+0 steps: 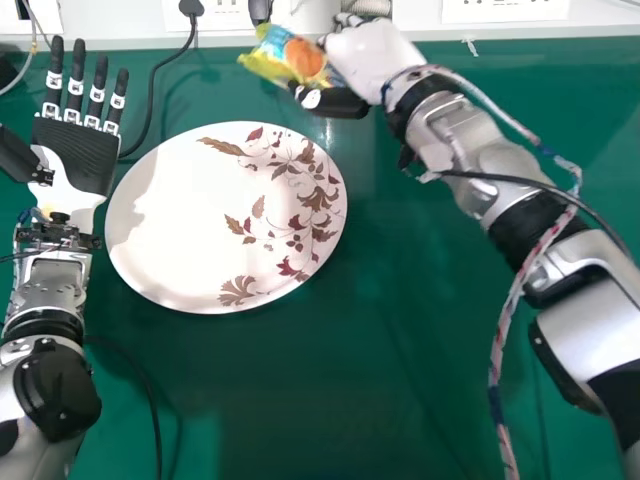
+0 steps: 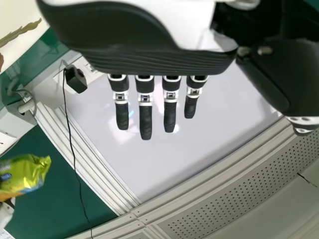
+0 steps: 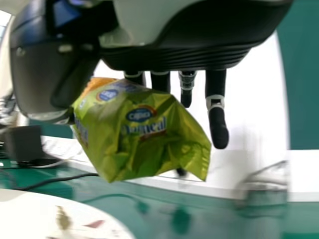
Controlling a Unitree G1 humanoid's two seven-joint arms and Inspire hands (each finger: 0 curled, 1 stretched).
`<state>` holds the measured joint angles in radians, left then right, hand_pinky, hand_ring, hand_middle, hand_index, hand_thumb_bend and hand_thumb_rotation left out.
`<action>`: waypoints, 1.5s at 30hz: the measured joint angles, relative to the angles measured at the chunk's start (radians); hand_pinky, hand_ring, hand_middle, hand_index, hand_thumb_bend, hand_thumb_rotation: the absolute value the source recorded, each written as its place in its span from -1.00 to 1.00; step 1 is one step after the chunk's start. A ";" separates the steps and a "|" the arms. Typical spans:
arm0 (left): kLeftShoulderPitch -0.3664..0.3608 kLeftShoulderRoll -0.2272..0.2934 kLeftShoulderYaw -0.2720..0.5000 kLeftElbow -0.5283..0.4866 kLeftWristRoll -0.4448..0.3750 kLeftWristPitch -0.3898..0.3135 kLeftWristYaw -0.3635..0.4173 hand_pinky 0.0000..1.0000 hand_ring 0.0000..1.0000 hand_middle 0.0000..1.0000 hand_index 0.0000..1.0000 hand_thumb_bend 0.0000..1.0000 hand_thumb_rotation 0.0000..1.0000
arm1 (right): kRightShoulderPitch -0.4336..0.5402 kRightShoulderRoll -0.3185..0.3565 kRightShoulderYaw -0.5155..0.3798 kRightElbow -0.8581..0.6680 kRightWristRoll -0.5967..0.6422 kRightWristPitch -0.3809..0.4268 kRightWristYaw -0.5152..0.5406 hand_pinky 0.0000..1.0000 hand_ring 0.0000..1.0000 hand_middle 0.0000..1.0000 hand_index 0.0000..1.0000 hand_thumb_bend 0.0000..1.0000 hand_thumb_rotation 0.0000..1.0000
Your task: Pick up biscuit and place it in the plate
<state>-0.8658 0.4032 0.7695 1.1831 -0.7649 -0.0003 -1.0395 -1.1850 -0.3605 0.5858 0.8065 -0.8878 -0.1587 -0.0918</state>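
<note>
My right hand (image 1: 365,62) is beyond the plate's back right edge, its thumb and fingers pinching the yellow-green biscuit packet (image 1: 288,57). In the right wrist view the packet (image 3: 142,129) hangs from my right hand (image 3: 174,55), held between thumb and fingers above the table. The packet (image 2: 22,174) also appears in the left wrist view. A round white plate (image 1: 190,225) with a brown leaf pattern lies on the table. My left hand (image 1: 80,150) is raised above the table left of the plate with fingers straight and holds nothing; the left wrist view has the same hand (image 2: 149,59).
The green table (image 1: 330,400) reaches to a white wall ledge with sockets (image 1: 505,10) at the back. A black cable (image 1: 152,95) runs between my left hand and the plate. Another cable (image 1: 150,400) lies near the left forearm.
</note>
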 measured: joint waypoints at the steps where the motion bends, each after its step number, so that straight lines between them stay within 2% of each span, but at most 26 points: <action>1: 0.001 0.000 0.000 -0.001 0.000 0.000 0.002 0.63 0.60 0.77 0.96 1.00 0.40 | 0.001 0.016 0.007 0.011 -0.004 -0.012 -0.017 -0.54 -0.30 -0.08 0.11 -0.02 -1.00; 10: 0.018 0.000 0.000 -0.007 -0.001 0.001 0.006 0.74 0.65 0.80 0.99 1.00 0.44 | 0.003 0.135 0.068 0.150 -0.029 -0.061 -0.092 -0.53 -0.29 -0.07 0.11 -0.02 -1.00; 17: 0.018 0.000 0.000 -0.011 -0.001 -0.005 0.006 0.74 0.66 0.79 0.96 0.98 0.38 | 0.003 0.182 0.095 0.240 -0.029 -0.098 -0.137 -0.53 -0.30 -0.07 0.12 -0.02 -1.00; 18: 0.018 0.000 0.000 -0.011 -0.001 -0.008 0.006 0.76 0.67 0.79 0.96 0.96 0.38 | 0.003 0.190 0.097 0.252 -0.029 -0.106 -0.140 -0.53 -0.21 -0.09 0.09 -0.01 -1.00; 20: 0.018 -0.001 0.000 -0.012 -0.001 -0.016 0.011 0.74 0.67 0.79 0.97 0.96 0.44 | 0.002 0.201 0.107 0.276 -0.030 -0.114 -0.146 -0.50 -0.23 -0.01 0.08 -0.01 -1.00; 23: 0.019 -0.007 0.000 -0.018 0.001 -0.060 0.040 0.73 0.67 0.78 0.97 0.96 0.47 | 0.002 0.216 0.123 0.314 -0.030 -0.128 -0.149 -0.38 -0.10 0.05 -0.06 0.00 -1.00; 25: 0.021 -0.010 -0.001 -0.023 0.002 -0.091 0.060 0.70 0.65 0.77 0.97 0.95 0.49 | -0.001 0.224 0.127 0.334 -0.029 -0.132 -0.166 -0.24 0.13 0.37 -0.02 0.03 -0.89; 26: 0.021 -0.011 -0.002 -0.025 0.003 -0.106 0.062 0.70 0.65 0.77 0.97 0.95 0.55 | -0.003 0.228 0.129 0.345 -0.029 -0.137 -0.174 -0.15 0.25 0.50 0.22 0.42 -0.65; 28: 0.022 -0.018 -0.004 -0.034 0.006 -0.134 0.065 0.71 0.66 0.77 0.97 0.95 0.66 | -0.007 0.233 0.134 0.362 -0.029 -0.143 -0.187 -0.03 0.40 0.62 0.41 0.70 -0.42; 29: 0.023 -0.022 -0.006 -0.039 0.007 -0.147 0.065 0.72 0.67 0.77 0.96 0.97 0.73 | -0.010 0.234 0.136 0.368 -0.029 -0.147 -0.190 0.10 0.53 0.70 0.55 0.80 -0.27; 32: 0.025 -0.033 -0.009 -0.044 0.008 -0.173 0.058 0.72 0.65 0.77 0.98 1.00 0.85 | -0.013 0.231 0.138 0.384 -0.026 -0.164 -0.199 0.32 0.74 0.84 0.76 0.96 -0.05; 35: 0.026 -0.041 -0.009 -0.044 0.007 -0.183 0.054 0.73 0.66 0.79 1.00 0.99 0.87 | -0.013 0.222 0.130 0.386 -0.017 -0.189 -0.200 0.44 0.84 0.95 0.90 1.00 0.12; 38: 0.026 -0.043 -0.009 -0.044 0.007 -0.189 0.047 0.71 0.66 0.79 1.00 0.97 0.82 | -0.012 0.199 0.112 0.372 0.004 -0.215 -0.195 0.52 0.86 0.99 0.96 1.00 0.22; 43: 0.025 -0.043 -0.009 -0.040 0.007 -0.192 0.044 0.70 0.66 0.79 1.00 0.97 0.94 | -0.008 0.135 0.059 0.260 0.042 -0.237 -0.186 0.55 0.87 1.00 1.00 1.00 0.33; 45: 0.025 -0.043 -0.009 -0.039 0.007 -0.194 0.044 0.71 0.66 0.79 1.00 0.97 0.95 | 0.006 0.105 0.027 0.185 0.065 -0.236 -0.169 0.56 0.87 1.00 1.00 1.00 0.30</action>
<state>-0.8406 0.3606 0.7608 1.1444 -0.7584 -0.1940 -0.9952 -1.1787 -0.2550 0.6125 0.9919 -0.8224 -0.3949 -0.2609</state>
